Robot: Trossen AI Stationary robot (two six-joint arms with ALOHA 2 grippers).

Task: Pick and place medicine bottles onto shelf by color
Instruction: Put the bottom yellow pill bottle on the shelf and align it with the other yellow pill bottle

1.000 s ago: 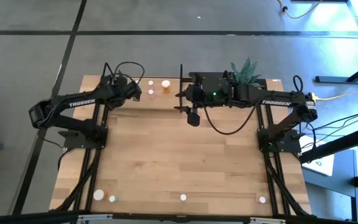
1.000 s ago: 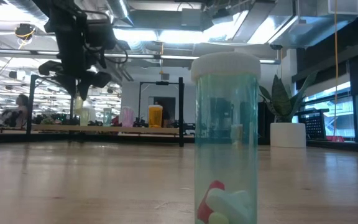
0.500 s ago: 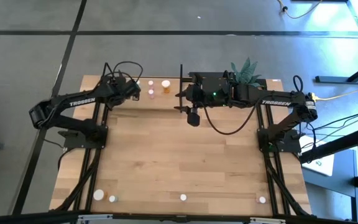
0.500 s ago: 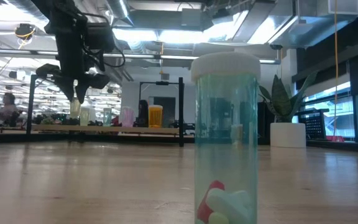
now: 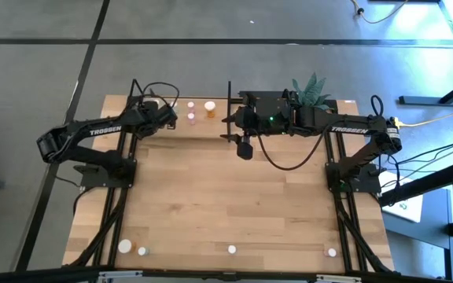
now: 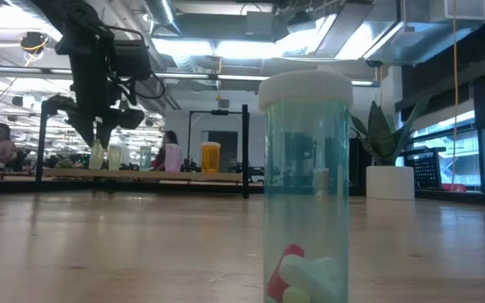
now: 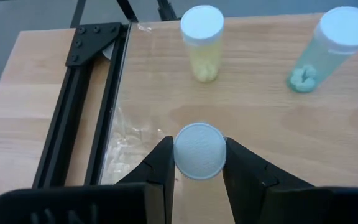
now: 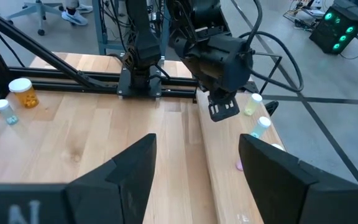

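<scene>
Left hand (image 7: 199,163) has dropped lower over the shelf (image 7: 278,118), clamped on a white-capped bottle (image 7: 199,151) beside the pale yellow bottle (image 7: 202,43), matching colours I guess. Right hand (image 8: 194,163) waits, fingers apart.

The tabletop (image 5: 226,204) stood on a grey floor (image 5: 38,71) crossed by dark seams. Behind it lay an open workshop with bright ceiling lights (image 6: 226,46), exposed ducts (image 6: 343,25), windows (image 6: 478,135) at the frame's right, and a potted plant (image 6: 386,160).
</scene>
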